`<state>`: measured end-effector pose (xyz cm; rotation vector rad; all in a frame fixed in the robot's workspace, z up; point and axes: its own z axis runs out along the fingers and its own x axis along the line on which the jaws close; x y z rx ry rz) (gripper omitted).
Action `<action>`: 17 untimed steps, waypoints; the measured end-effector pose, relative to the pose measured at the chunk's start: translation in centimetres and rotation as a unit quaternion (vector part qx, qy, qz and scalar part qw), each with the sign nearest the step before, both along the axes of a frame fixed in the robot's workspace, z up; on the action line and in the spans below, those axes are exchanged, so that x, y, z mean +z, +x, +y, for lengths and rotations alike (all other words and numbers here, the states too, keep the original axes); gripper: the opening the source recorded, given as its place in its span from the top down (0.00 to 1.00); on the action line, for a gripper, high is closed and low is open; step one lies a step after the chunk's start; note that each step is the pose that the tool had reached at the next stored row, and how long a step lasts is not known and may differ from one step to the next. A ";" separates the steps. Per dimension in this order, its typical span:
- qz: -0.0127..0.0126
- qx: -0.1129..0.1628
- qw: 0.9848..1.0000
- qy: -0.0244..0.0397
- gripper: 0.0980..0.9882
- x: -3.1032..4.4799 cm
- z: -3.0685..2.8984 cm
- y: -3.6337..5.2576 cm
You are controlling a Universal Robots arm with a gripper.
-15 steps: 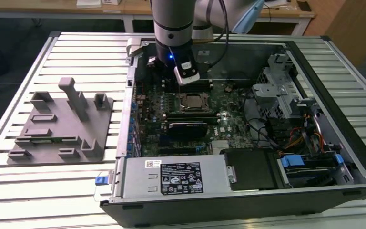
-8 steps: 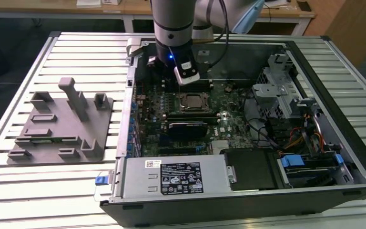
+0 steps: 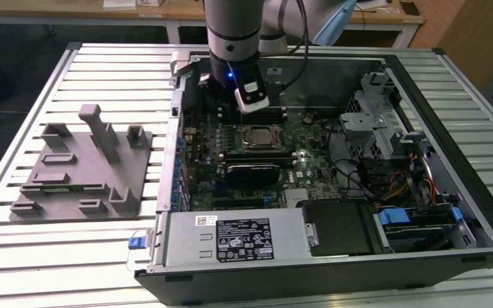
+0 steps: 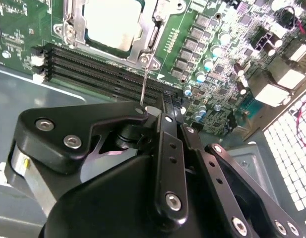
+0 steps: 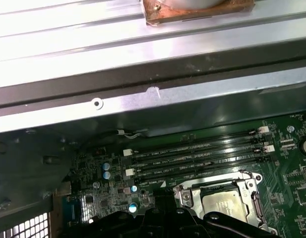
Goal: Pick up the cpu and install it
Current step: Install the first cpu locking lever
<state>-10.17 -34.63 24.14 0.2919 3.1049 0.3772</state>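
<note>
The cpu (image 3: 259, 135) lies flat in its socket on the green motherboard, its pale silvery top showing in both wrist views (image 4: 113, 22) (image 5: 224, 203). A metal retention frame (image 4: 143, 47) surrounds it. My gripper (image 4: 155, 108) hangs just beyond the socket, over the memory slots, with its black fingers drawn together, so it is shut. A thin metal socket lever (image 4: 144, 82) runs from the frame to the fingertips; whether it is clamped between them I cannot tell. In the exterior view the arm stands above the case's far side, its gripper (image 3: 248, 115) just behind the socket.
Several black memory slots (image 4: 103, 74) lie between gripper and socket. A black block (image 3: 251, 174) sits on the near side of the socket. The grey fixture with posts (image 3: 79, 173) rests on the slatted table at the exterior view's left. The case wall (image 5: 157, 94) runs close behind the gripper.
</note>
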 end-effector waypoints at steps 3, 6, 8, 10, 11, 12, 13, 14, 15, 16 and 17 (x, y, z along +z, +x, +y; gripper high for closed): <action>0.000 0.001 1.000 0.008 0.99 0.07 0.00 0.00; 0.000 0.001 1.000 0.010 0.99 0.07 0.01 0.00; 0.000 0.001 1.000 0.010 0.99 0.07 0.00 0.01; 0.000 0.002 1.000 0.010 0.99 0.07 0.00 0.17; 0.000 0.002 1.000 0.010 0.99 0.07 0.00 0.28; 0.000 0.002 1.000 0.010 0.99 0.07 0.00 0.45; 0.000 0.002 1.000 0.010 0.99 0.07 0.00 0.63; 0.000 0.001 1.000 0.010 0.99 0.07 0.00 0.82; 0.000 0.001 1.000 0.010 0.99 0.07 0.00 1.00; 0.000 0.001 1.000 0.010 0.99 0.07 0.01 1.21; 0.000 0.001 1.000 0.010 0.99 0.07 0.00 1.44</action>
